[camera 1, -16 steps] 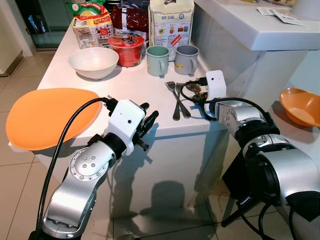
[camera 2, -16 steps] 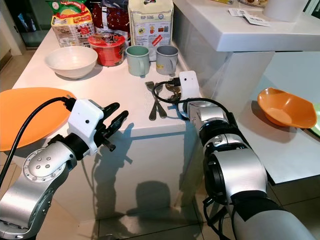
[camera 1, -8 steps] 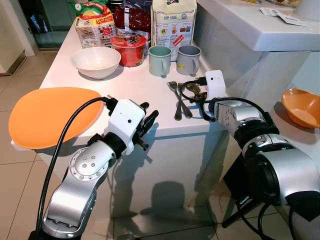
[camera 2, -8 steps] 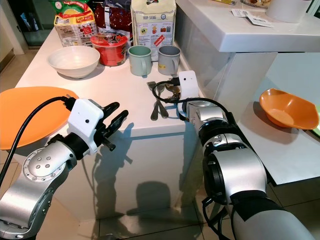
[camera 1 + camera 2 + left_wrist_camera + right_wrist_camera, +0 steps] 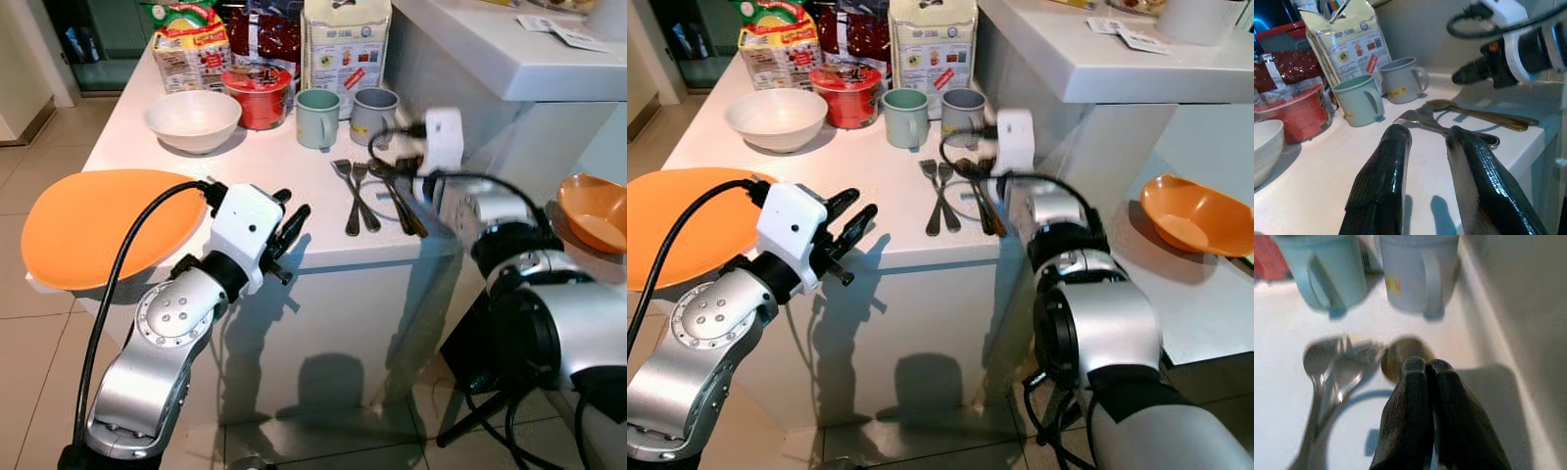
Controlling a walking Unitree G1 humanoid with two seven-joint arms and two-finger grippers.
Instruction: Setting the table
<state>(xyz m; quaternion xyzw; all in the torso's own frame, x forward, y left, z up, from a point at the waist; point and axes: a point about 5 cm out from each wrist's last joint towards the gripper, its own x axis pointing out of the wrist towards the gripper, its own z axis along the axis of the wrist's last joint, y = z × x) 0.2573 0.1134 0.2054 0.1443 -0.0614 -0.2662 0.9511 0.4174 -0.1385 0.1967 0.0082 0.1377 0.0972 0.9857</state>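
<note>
- Left eye view: cutlery (image 5: pixel 377 193) lies on white counter (image 5: pixel 274 176), in front of two mugs (image 5: pixel 345 113).
- Right gripper (image 5: pixel 1426 369) fingers pressed together, empty, above spoon bowl (image 5: pixel 1400 355).
- Left gripper (image 5: pixel 1427 142) fingers apart, near counter edge, beside orange plate (image 5: pixel 98 225).

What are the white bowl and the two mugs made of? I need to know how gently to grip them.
The white bowl looks like glazed ceramic: glossy, with soft highlights. The green mug and grey mug look matte with thick walls, so either ceramic or melamine; the pictures cannot settle which.
</note>
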